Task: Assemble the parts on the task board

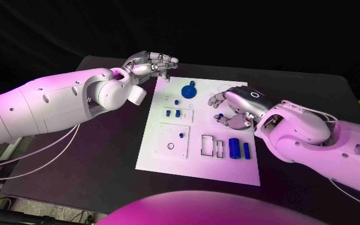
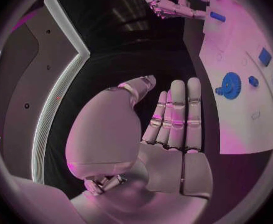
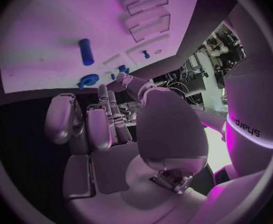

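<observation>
The board lay in the middle of the black table, a white plate running away from the robot. Near its far end sat a blue gear, flat on the plate. Just nearer than the gear, small blue pieces stood in a raised block on the board's left half. At the near right corner two blue cylinders lay side by side, just beside a pair of rectangular cut-outs. A square block with a round hole sat on the near left part of the board.

The right hand hung over the board's right edge, between the gear and the cylinders, with its back upward. Its fingers curled down toward the plate. A small blue bit showed at the fingertips in the head view, but whether the hand held it could not be told. In the right wrist view that hand had its fingers lying close together and bent, with the thumb alongside, and nothing was plainly gripped there.

The left hand hovered off the board's far left corner, above the table. In the left wrist view the left hand showed its fingers straight and close together, the thumb a little apart, and the palm bare. The gear lay on the board well apart from them.
</observation>
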Tool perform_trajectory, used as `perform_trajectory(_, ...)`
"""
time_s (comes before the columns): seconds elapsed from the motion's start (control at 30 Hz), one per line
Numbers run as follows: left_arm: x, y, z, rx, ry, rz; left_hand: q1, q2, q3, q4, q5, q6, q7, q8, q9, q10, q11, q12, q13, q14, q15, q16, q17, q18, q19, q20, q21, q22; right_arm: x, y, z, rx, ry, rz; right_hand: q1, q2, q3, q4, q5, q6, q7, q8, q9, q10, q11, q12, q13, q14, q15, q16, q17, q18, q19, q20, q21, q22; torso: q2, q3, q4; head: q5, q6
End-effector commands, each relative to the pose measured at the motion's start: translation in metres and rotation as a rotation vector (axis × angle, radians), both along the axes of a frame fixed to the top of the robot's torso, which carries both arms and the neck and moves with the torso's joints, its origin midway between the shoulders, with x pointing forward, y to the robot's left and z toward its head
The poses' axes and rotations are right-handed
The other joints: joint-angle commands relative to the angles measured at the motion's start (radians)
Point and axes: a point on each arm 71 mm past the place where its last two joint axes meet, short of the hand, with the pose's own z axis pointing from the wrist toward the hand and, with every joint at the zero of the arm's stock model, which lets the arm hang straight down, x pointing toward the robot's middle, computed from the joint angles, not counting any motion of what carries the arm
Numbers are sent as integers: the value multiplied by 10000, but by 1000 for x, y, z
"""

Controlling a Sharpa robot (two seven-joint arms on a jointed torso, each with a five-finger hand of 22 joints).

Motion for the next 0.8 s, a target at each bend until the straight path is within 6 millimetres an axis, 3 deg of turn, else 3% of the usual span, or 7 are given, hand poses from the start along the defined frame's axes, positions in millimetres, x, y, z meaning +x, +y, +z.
perform_trajectory(0.03, 0, -2, 2, -126, -112, -88, 30, 41, -59, 1, 27, -70, -17, -43, -7, -45, -6, 38, -10, 2, 58, -9, -12, 124, -9, 65, -57, -13, 5, -13, -7, -838, 991, -329, 12, -83, -287, 87, 67, -52, -33, -40, -7, -205, 16, -55, -71, 184, 96, 6, 16, 146, -62, 22, -142, 1416, 16, -6, 11, -76, 47)
perform_trajectory(0.2, 0, -2, 2, -130, -97, -116, 30, 41, -59, 1, 27, -70, -17, -43, -7, -45, -6, 38, -10, 2, 58, -9, -12, 124, -9, 65, -57, -13, 10, -24, -9, -1352, 1137, -510, 100, -49, -519, 138, 138, 103, -40, 84, 47, -243, 6, 92, -75, 181, 91, 2, -20, 134, -18, 22, -96, 1423, 36, 14, 14, -236, 87)
perform_trajectory(0.53, 0, -2, 2, -138, -85, -151, 30, 41, -59, 1, 27, -70, -17, -43, -7, -45, -6, 38, -10, 2, 58, -9, -12, 124, -9, 65, -57, -13, 13, -22, -17, -1746, 1338, -428, 189, 42, -598, 172, 176, 17, -110, 76, 43, -292, 9, 179, -82, 167, 93, -22, -68, 118, 28, 23, -26, 1440, 38, 1, 35, -196, 95)
perform_trajectory(0.7, 0, -2, 1, -128, -75, -141, 30, 41, -59, 1, 27, -70, -17, -43, -7, -45, -6, 38, -10, 2, 58, -9, -12, 124, -9, 65, -57, -13, 14, -18, -21, -1760, 1409, -350, 309, 214, -588, 235, 178, 82, -128, 141, 61, -1, -58, 481, -47, 187, 42, 17, -17, 92, 116, -10, 120, 1482, 37, -3, 35, -175, 86)
perform_trajectory(0.8, 0, -1, 1, -119, -67, -130, 30, 41, -59, 1, 27, -70, -17, -43, -7, -45, -6, 38, -10, 2, 58, -9, -12, 124, -9, 65, -57, -13, 14, -16, -21, -1609, 1378, -324, 443, 397, -402, 283, -11, 248, -42, 217, 77, 299, -137, 665, -66, 259, -27, 159, 190, 24, 274, -64, 491, 1594, 34, -3, 31, -172, 73)
